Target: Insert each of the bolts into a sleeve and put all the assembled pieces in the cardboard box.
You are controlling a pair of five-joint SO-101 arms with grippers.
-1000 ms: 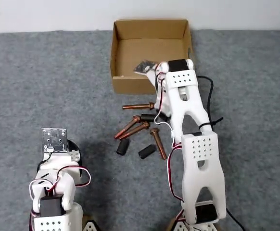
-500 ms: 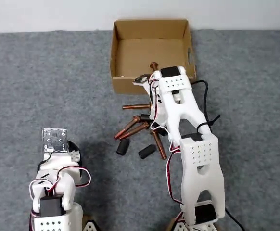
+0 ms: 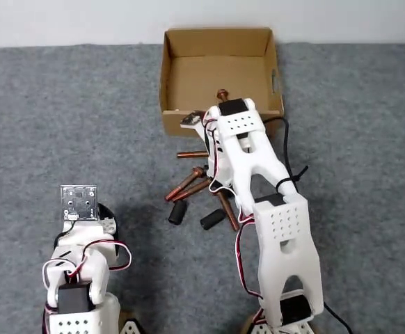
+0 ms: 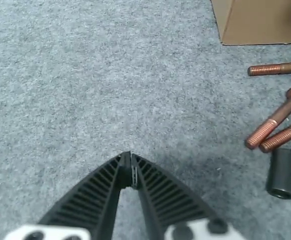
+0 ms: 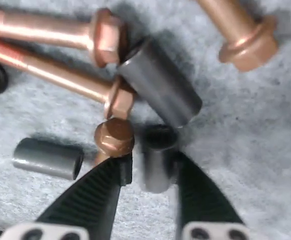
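Observation:
The cardboard box point(image 3: 165, 76) stands at the table's far side; a copper bolt head point(image 3: 222, 93) shows inside it near the front wall. Loose copper bolts point(image 3: 184, 184) and dark sleeves point(image 3: 177, 211) lie on the carpet in front of the box. My right gripper point(image 3: 200, 127) hangs over this pile, just in front of the box. In the right wrist view my right gripper point(image 5: 153, 175) is open, its fingers either side of a dark sleeve point(image 5: 158, 155) beside a bolt head point(image 5: 114, 136). My left gripper point(image 4: 130, 170) is shut and empty over bare carpet.
Another sleeve point(image 5: 158, 90) and two bolts point(image 5: 50, 32) lie close beyond the right gripper's fingers. In the left wrist view, bolts point(image 4: 273, 125), a sleeve point(image 4: 283, 172) and the box corner point(image 4: 260, 20) lie off to one side. The left arm point(image 3: 77, 202) sits at the near left.
The right arm has drawn back from over the box and shifted left above the pile. A copper bolt head has come into sight in the box. The left arm has kept still.

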